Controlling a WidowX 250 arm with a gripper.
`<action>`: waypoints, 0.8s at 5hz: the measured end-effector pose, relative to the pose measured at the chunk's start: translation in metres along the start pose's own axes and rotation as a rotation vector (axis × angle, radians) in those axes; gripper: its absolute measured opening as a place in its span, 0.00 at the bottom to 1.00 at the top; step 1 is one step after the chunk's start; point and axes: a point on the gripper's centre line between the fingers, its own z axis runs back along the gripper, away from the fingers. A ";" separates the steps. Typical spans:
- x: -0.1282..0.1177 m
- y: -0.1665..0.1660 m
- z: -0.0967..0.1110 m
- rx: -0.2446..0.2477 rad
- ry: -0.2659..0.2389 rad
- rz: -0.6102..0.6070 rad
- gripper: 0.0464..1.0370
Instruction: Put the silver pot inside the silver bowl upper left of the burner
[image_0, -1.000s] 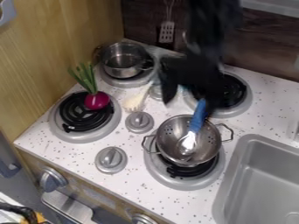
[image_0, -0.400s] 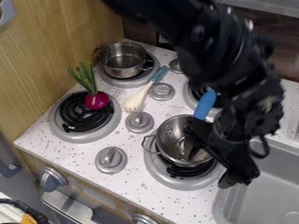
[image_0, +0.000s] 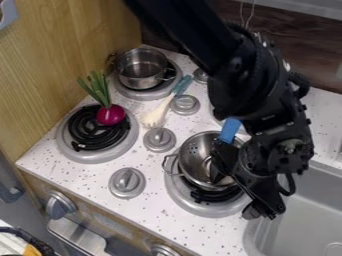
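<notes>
Over the near-right burner (image_0: 175, 192): your gripper (image_0: 234, 194), spread open, is straddling the rim of the perforated silver bowl (image_0: 194, 165); one blue-handled utensil (image_0: 230, 130) is leaning inside. On the far-left burner (image_0: 131, 93): silver pot (image_0: 141, 69), sitting upright. Hazard: closing off-centre, you are risking a tipped bowl and spilled utensil.

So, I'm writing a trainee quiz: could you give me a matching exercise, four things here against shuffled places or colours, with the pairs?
Things
1. Onion
2. Perforated pot
3. Pale-headed utensil
4. Sink

Places, colours
A. Grey, right edge
B. Lying on the counter
C. Frontmost burner, tool at its rim
D. Leftmost burner

Pairs: 1-D, 2-C, 3-B, 4-A
</notes>
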 end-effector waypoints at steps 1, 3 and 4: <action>-0.002 -0.001 -0.003 -0.003 0.011 -0.014 0.96; 0.000 -0.003 -0.010 -0.012 0.002 -0.060 0.63; 0.000 0.002 -0.017 0.000 0.005 -0.074 0.33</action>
